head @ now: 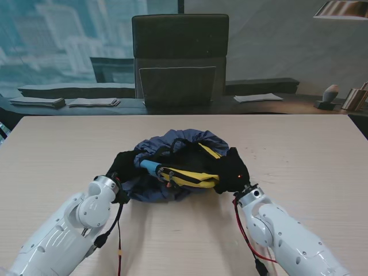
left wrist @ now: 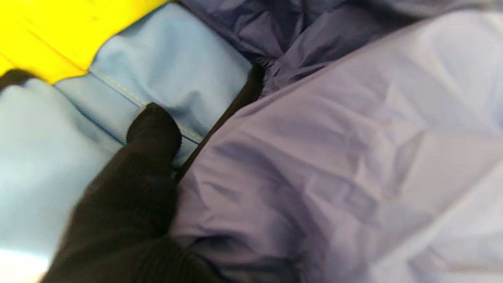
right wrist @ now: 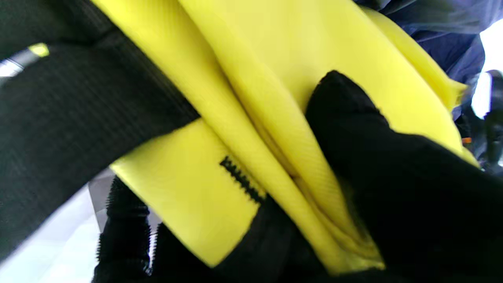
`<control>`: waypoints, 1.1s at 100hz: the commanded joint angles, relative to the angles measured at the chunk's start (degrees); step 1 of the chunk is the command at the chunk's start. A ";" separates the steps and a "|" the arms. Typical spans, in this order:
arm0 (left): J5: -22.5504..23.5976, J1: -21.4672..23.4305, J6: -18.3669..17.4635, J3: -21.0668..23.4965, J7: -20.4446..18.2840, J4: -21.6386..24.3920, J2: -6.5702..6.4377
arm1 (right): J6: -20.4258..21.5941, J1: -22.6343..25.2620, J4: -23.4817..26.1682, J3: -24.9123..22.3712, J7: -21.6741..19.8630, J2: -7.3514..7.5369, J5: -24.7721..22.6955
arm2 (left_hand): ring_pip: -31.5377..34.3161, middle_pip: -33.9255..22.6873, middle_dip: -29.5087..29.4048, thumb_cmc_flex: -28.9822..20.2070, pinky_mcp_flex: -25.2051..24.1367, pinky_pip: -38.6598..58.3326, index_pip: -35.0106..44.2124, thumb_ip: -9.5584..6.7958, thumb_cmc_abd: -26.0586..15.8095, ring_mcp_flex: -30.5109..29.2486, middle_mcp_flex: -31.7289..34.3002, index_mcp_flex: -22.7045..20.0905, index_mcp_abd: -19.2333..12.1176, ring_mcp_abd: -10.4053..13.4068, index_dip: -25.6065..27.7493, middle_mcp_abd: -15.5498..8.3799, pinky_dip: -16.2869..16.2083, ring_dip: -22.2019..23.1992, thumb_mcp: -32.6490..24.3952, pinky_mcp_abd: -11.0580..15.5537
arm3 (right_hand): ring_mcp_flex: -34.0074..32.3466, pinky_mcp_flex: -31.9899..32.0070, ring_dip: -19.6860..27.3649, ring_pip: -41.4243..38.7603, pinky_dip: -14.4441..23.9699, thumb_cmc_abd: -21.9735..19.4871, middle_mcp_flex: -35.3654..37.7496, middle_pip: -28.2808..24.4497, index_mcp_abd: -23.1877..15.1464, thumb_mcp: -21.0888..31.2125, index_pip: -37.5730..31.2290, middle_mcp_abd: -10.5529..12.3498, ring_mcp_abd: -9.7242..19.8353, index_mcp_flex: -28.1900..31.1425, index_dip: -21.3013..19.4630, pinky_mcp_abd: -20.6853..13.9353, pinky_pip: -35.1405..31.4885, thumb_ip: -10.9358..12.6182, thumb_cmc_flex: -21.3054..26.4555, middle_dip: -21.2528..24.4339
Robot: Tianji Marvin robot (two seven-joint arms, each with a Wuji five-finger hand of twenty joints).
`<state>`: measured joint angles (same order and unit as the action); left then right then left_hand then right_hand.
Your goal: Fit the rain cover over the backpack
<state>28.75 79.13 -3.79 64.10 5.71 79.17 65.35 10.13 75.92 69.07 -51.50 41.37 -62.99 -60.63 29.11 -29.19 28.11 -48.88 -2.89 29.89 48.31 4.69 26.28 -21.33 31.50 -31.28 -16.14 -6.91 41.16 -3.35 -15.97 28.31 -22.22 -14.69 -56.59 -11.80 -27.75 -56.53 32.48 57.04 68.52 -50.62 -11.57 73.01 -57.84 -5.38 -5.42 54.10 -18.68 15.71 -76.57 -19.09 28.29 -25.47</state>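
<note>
At mid-table: left hand (head: 122, 168), black-gloved, fingers (left wrist: 153, 129) pressed into the rain cover (head: 172, 144) at the bundle's left side; grasp cannot be told. Right hand (head: 234, 170), black-gloved, fingers (right wrist: 353, 118) clenched on yellow backpack fabric. Backpack (head: 184, 172), black, yellow and light blue, lies inside the crumpled blue-grey cover. Table (head: 57, 149), pale wood. Chair (head: 180, 57) beyond the far edge.

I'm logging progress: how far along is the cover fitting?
Partly done: the cover wraps the backpack's far and left sides. In hand: the left hand works the cover's edge and the right hand grips the yellow fabric. Left: the near side, still showing straps.
</note>
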 commanded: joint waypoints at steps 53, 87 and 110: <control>9.81 16.60 -1.43 18.01 -27.77 30.48 -6.22 | 0.15 -3.02 2.88 1.95 -1.99 -0.55 -1.60 | -22.88 25.96 -7.70 15.30 0.06 -25.20 -35.65 0.30 5.20 18.07 -23.98 22.15 18.67 -0.77 -31.75 8.74 -5.72 -7.79 1.28 0.34 | -7.35 -2.19 -1.44 -7.39 -2.12 9.86 10.34 -7.73 -0.06 14.89 -7.35 -11.13 -3.31 11.90 -6.91 3.56 -2.25 -4.32 6.80 -11.16; 11.15 9.46 -2.34 7.04 -27.39 26.64 -6.41 | 0.26 -7.11 7.37 5.64 -3.05 -1.09 -2.88 | -23.19 23.99 -10.62 15.08 -1.20 -27.25 -31.51 -0.67 4.88 18.57 -23.66 22.52 20.76 -1.15 -29.77 9.32 -4.21 -9.32 6.91 0.00 | -7.49 -2.14 -1.58 -7.47 -2.05 10.08 10.39 -7.64 -0.44 14.81 -7.21 -10.80 -2.96 11.84 -6.96 3.92 -2.42 -4.16 6.57 -11.45; 20.11 5.45 2.86 -1.01 -23.09 21.79 -6.01 | -0.54 -8.12 10.90 6.84 -4.95 -1.81 -2.17 | -21.53 22.86 -7.69 19.72 0.20 -27.45 -32.49 1.16 8.65 18.06 -23.60 22.15 27.30 -3.45 -30.04 13.67 -1.63 -6.86 -0.84 -2.34 | -7.88 -2.23 -1.60 -7.70 -1.97 11.18 10.78 -7.78 0.41 15.18 -7.33 -11.17 -3.35 12.04 -6.93 4.40 -2.56 -4.12 6.75 -11.50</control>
<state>43.05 84.11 -1.11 64.14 -20.16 102.46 58.25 9.73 68.40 77.81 -44.99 37.02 -63.62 -63.26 5.93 -5.07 18.84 -32.69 -3.01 3.98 13.76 4.67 32.25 -3.84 8.66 -10.62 8.07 -8.86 10.81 8.52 -18.60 19.83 -19.70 -14.68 -61.98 -14.19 -28.50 -63.29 30.62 70.02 74.26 -54.66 -9.06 79.06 -59.42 -10.37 -11.43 62.83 -23.10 18.62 -77.94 -24.32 29.47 -35.21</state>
